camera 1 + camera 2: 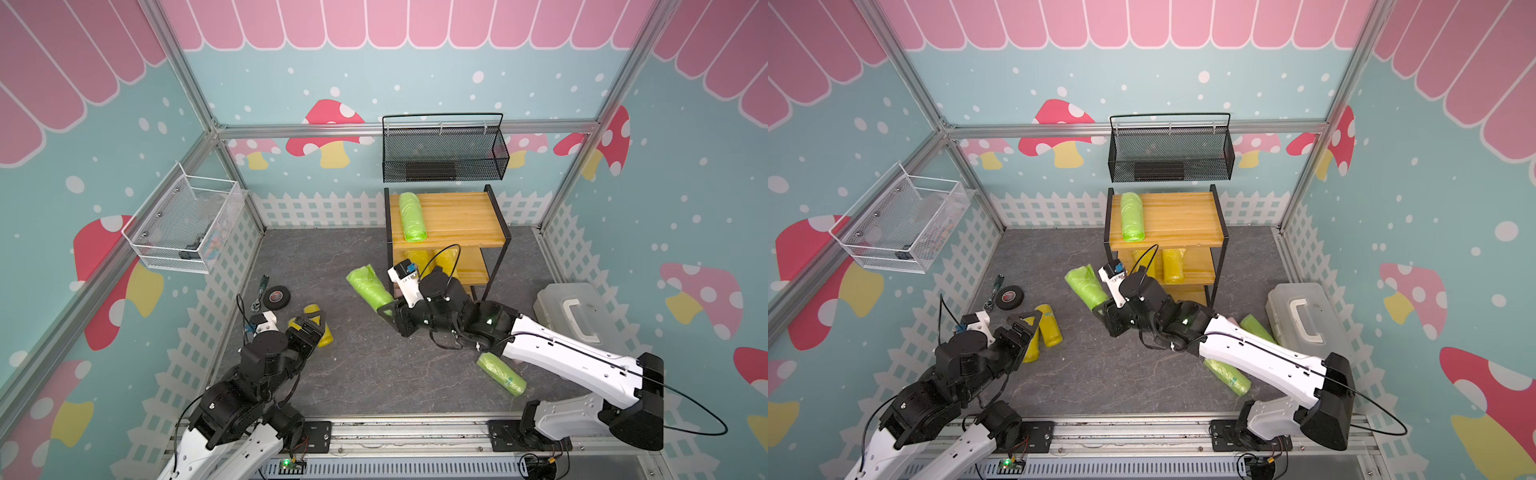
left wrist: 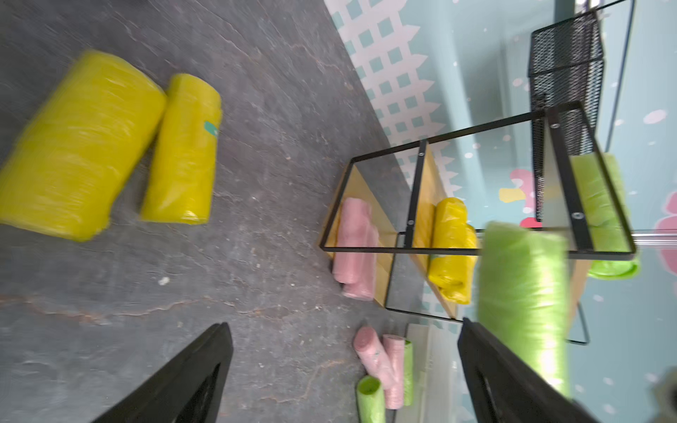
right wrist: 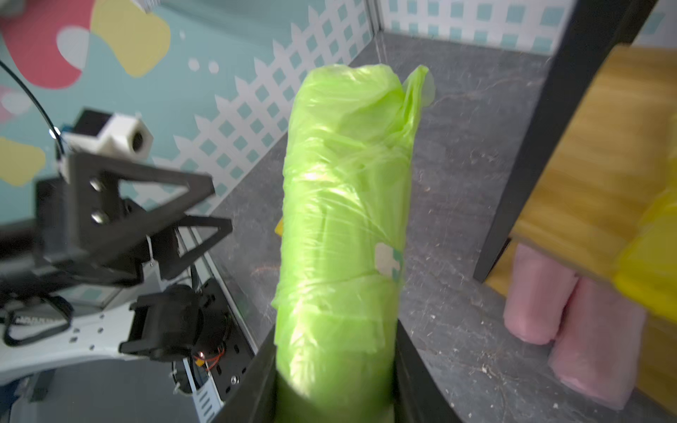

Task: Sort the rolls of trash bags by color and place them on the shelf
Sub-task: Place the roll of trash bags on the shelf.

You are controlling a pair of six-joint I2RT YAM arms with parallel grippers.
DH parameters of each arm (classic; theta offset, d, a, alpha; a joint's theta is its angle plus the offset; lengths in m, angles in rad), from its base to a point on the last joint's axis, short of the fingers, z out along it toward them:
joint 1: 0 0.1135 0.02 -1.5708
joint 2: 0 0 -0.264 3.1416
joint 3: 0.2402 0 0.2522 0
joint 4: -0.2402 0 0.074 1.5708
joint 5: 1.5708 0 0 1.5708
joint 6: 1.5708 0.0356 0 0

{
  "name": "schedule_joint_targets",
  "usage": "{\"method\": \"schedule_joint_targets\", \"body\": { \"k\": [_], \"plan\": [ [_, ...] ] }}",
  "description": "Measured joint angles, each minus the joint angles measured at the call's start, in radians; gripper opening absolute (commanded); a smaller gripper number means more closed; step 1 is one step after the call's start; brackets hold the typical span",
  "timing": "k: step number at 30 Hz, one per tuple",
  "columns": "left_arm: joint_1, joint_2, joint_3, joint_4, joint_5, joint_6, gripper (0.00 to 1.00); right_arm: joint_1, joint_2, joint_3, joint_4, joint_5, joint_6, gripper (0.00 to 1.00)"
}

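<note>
My right gripper (image 3: 335,384) is shut on a lime green roll (image 3: 344,219), held off the floor just left of the shelf (image 1: 457,216) in both top views (image 1: 1086,284). The shelf's top board carries one green roll (image 1: 411,216). Yellow rolls (image 1: 1173,266) lie on the middle tier and pink rolls (image 2: 355,249) on the bottom one. My left gripper (image 2: 344,329) stands open and empty beside two yellow rolls (image 2: 80,146) (image 2: 183,154) on the floor. Loose green rolls (image 1: 500,374) (image 1: 1258,328) and pink rolls (image 2: 377,359) lie under my right arm.
A black tape roll (image 1: 277,297) and a ratchet tool (image 1: 259,291) lie near the left wall. A white plastic case (image 1: 573,311) sits at the right. A black mesh basket (image 1: 444,153) hangs above the shelf, and a white wire basket (image 1: 187,224) hangs on the left wall.
</note>
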Motion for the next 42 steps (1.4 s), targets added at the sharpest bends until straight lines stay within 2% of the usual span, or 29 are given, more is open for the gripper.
{"method": "schedule_joint_targets", "body": {
  "k": [5,11,15,27,42],
  "plan": [
    [0.0,0.069,0.011,-0.063,-0.014,0.076,0.99,-0.138,-0.002,0.161,-0.031,-0.054,0.004,0.0],
    [0.0,0.147,0.032,-0.091,-0.011,0.137,0.99,-0.247,0.012,0.362,-0.051,-0.079,-0.004,0.0],
    [0.0,0.157,0.034,-0.094,-0.007,0.169,0.98,-0.322,0.02,0.432,-0.051,-0.095,-0.008,0.0],
    [0.003,0.195,0.034,-0.095,0.0,0.231,0.95,-0.498,0.089,0.457,-0.142,-0.103,0.001,0.0],
    [0.036,0.218,0.026,-0.096,0.012,0.256,0.91,-0.513,0.123,0.431,-0.171,-0.127,0.017,0.06]
  ]
}}
